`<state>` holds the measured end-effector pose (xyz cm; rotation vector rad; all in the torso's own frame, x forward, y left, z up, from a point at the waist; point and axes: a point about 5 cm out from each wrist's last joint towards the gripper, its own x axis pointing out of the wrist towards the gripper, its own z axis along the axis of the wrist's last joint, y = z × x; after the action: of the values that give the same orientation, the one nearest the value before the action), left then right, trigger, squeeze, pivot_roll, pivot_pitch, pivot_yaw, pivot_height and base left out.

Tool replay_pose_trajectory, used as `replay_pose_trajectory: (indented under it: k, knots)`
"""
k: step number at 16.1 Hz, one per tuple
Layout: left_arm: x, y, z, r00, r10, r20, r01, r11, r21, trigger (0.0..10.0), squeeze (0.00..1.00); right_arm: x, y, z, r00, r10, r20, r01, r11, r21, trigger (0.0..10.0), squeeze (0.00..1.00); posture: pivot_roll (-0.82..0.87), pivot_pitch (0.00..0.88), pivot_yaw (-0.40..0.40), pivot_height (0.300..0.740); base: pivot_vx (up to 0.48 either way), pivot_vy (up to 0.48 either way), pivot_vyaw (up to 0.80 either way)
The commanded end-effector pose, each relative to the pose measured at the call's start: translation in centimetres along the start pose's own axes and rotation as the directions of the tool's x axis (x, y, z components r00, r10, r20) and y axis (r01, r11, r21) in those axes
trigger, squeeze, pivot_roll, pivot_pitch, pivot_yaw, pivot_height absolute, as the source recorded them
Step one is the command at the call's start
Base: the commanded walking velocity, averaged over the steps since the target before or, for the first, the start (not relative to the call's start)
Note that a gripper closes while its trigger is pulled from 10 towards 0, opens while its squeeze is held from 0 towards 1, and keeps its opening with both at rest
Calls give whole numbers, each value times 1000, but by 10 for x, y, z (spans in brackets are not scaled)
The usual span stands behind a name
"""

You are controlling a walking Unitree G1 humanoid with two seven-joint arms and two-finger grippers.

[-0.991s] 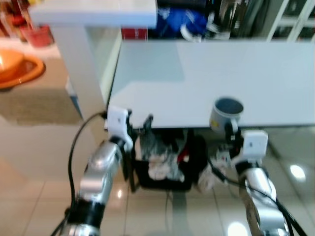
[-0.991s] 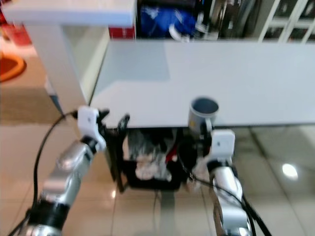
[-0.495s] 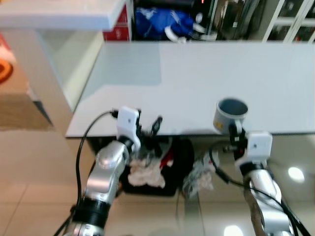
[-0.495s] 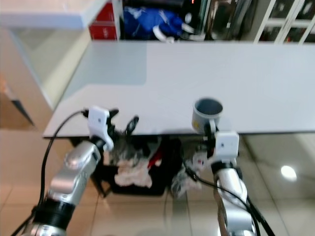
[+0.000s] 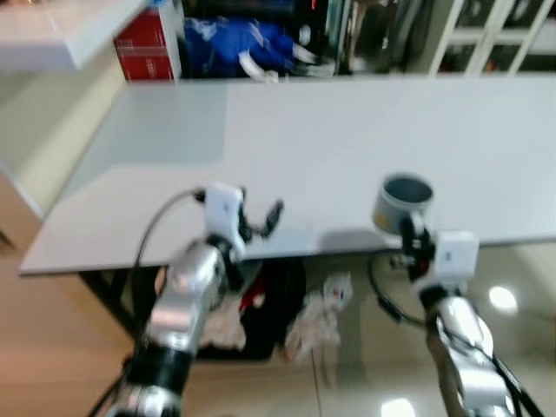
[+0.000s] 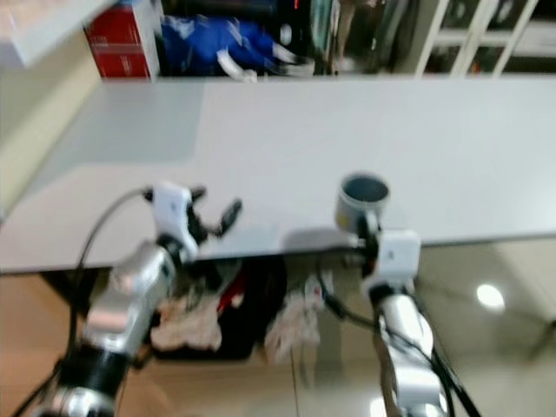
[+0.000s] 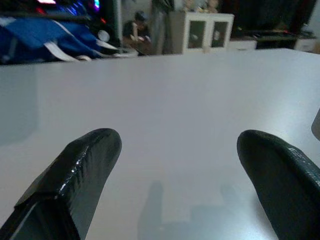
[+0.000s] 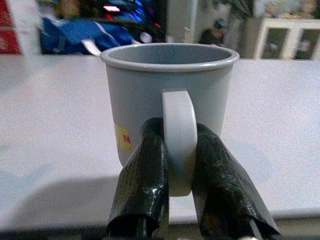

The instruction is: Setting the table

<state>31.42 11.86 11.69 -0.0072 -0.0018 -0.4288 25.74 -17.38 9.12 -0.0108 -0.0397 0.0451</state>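
Now the right gripper (image 8: 175,200) clamps the upright grey mug's (image 8: 167,90) handle above the white desk's (image 5: 304,148) near edge, left gripper (image 7: 170,185) spread empty.

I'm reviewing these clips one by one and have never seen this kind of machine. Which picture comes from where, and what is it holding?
This is a walking robot with two silver arms, each ending in a pincer of two black fingers. The two wide pictures come from cameras on its head, looking down at a white table. The two close-up pictures come from cameras on its wrists. The right pincer is closed on the handle of a grey mug near the table's front edge. The left pincer is open over bare tabletop, holding nothing. Under the table lies a dark bin with crumpled rubbish.
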Motion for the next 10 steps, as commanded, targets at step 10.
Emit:
replay_pose_trajectory:
  k: [10]
  knots:
    - [0, 6, 0, 1000, 1, -6, -1, 1000, 21, 10000, 0, 2, 9, 1, 999, 35, -1, -35, 999, 18, 10000, 0, 24, 0, 33, 740, 327, -348, 0]
